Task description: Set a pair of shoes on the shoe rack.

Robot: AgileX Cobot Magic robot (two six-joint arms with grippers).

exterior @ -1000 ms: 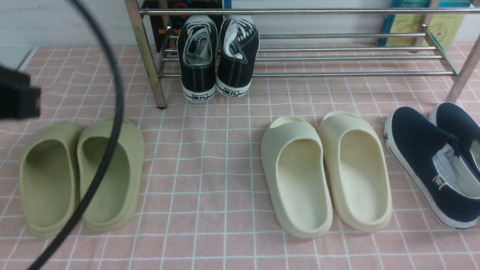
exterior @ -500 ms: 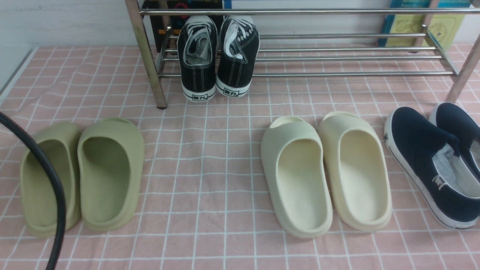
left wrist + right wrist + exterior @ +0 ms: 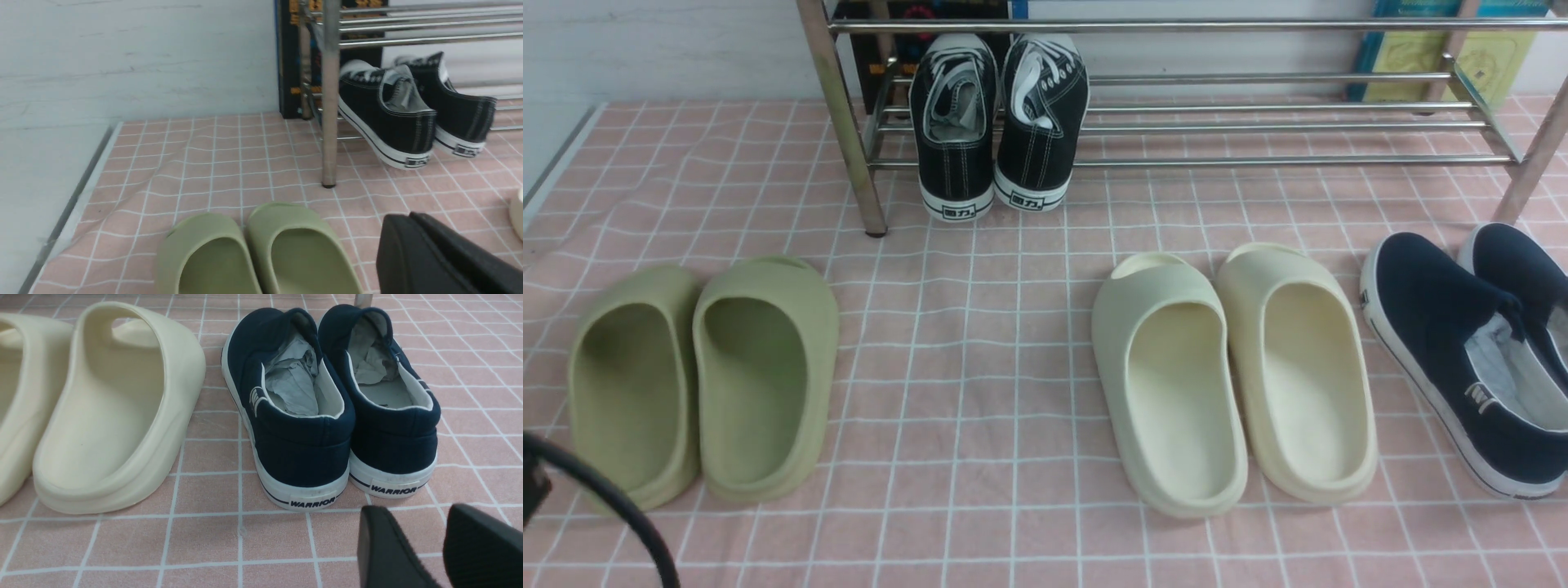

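The two black lace-up sneakers [image 3: 953, 122] [image 3: 1041, 114] stand side by side on the lower rods at the left end of the chrome shoe rack [image 3: 1258, 161], heels toward me and hanging over the front rod. They also show in the left wrist view [image 3: 388, 118] beside the rack's leg [image 3: 330, 102]. My left gripper [image 3: 408, 218] is shut and empty, high over the cloth near the olive slides, well back from the rack. My right gripper [image 3: 416, 522] is open and empty, just behind the heels of the navy slip-ons.
Olive slides [image 3: 698, 376] lie front left, cream slides [image 3: 1233, 376] in the middle, navy slip-ons [image 3: 1470, 359] at the right. Books [image 3: 1421, 49] lean behind the rack. A black cable [image 3: 613, 506] loops at the front left corner. The cloth's left edge [image 3: 556, 163] meets a grey surface.
The left arm and its black cable have drawn back toward the front left corner and almost left the front view. The sneakers and other shoes have not moved.
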